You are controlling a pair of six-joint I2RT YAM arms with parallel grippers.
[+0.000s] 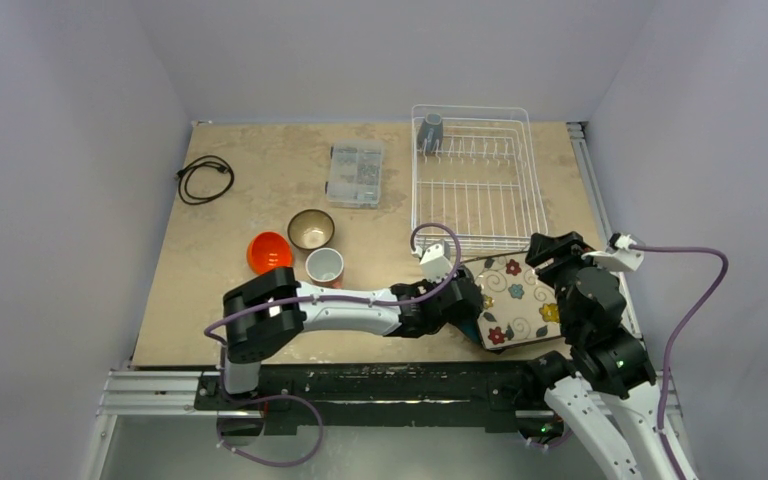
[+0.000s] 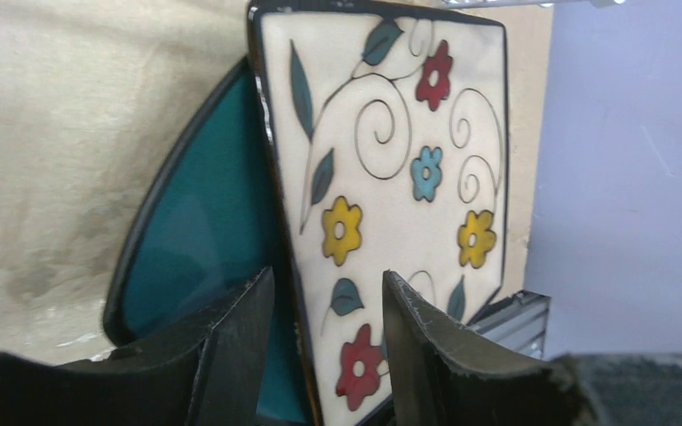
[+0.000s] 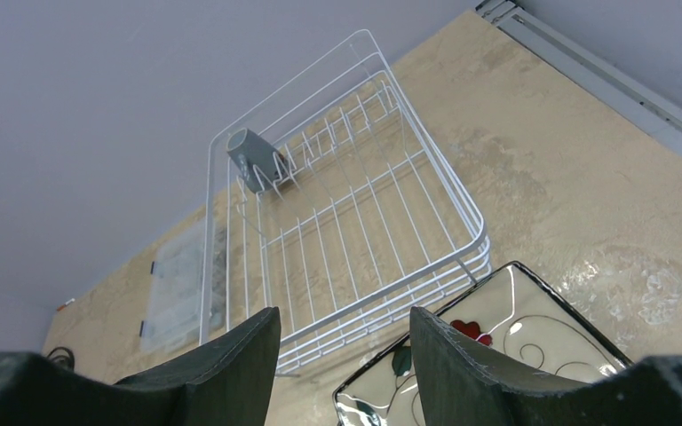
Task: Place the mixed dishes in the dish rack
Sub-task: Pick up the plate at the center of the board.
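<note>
The square cream floral plate [image 1: 520, 300] sits at the table's near right, just near of the dish rack [image 1: 416, 175]. It rests over the square dark teal plate [image 2: 204, 231] and is slightly skewed, one side facing the rack. The left gripper [image 2: 327, 293] straddles its left rim — whether the jaws truly pinch it I cannot tell. The right gripper [image 3: 344, 328] hovers above its far edge — jaws apart, nothing between them

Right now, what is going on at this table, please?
The left hand straddles the edge of the square cream floral plate, which sits over a square dark teal plate; a firm grip cannot be confirmed. The right hand hovers open nearby. The white wire dish rack holds only a grey-blue mug.
</note>
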